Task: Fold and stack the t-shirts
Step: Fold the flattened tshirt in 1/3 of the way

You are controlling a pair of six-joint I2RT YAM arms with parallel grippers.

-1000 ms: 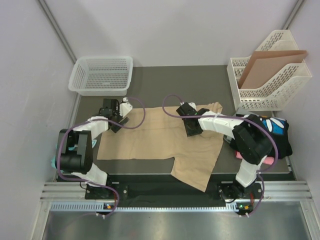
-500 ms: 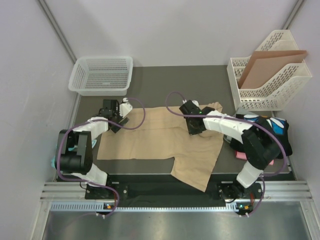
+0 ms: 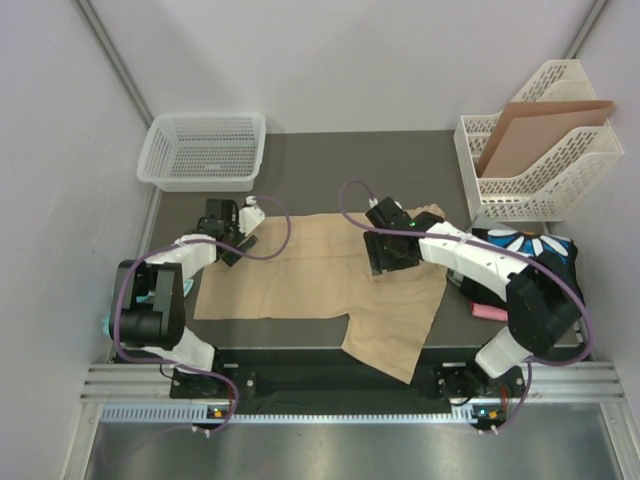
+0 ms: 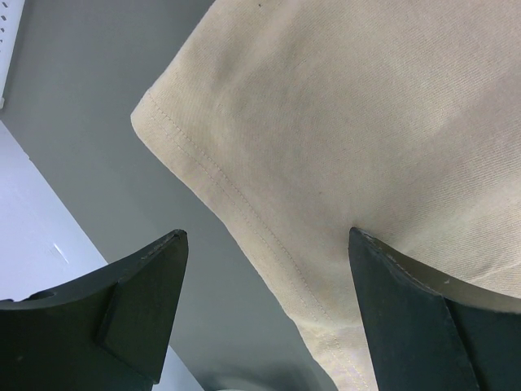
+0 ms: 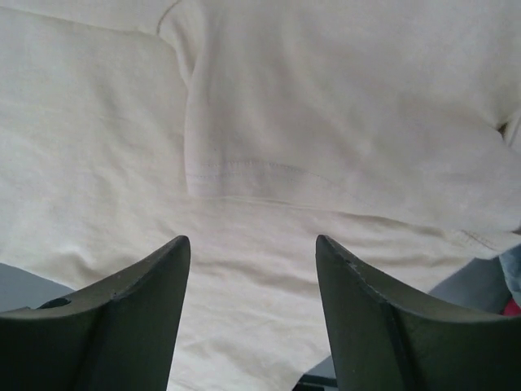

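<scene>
A tan t-shirt (image 3: 310, 275) lies spread flat on the dark table, with one sleeve hanging over the near edge. My left gripper (image 3: 238, 240) is open and empty at the shirt's far left corner. In the left wrist view (image 4: 267, 236) the stitched hem lies between the jaws. My right gripper (image 3: 386, 252) is open and empty, low over the shirt's far right part. In the right wrist view (image 5: 251, 240) a folded-in sleeve (image 5: 326, 106) lies ahead of the jaws. A black daisy-print shirt (image 3: 545, 255) lies at the right, with a pink one (image 3: 488, 312) under it.
A white mesh basket (image 3: 205, 150) stands at the back left. A white file rack (image 3: 540, 175) holding a brown cardboard sheet (image 3: 540, 130) stands at the back right. A bit of teal cloth (image 3: 107, 322) shows by the left arm's base.
My right gripper has shifted slightly right and farther back over the shirt, and its elbow has swung right, uncovering more of the daisy shirt. The left arm has not moved.
</scene>
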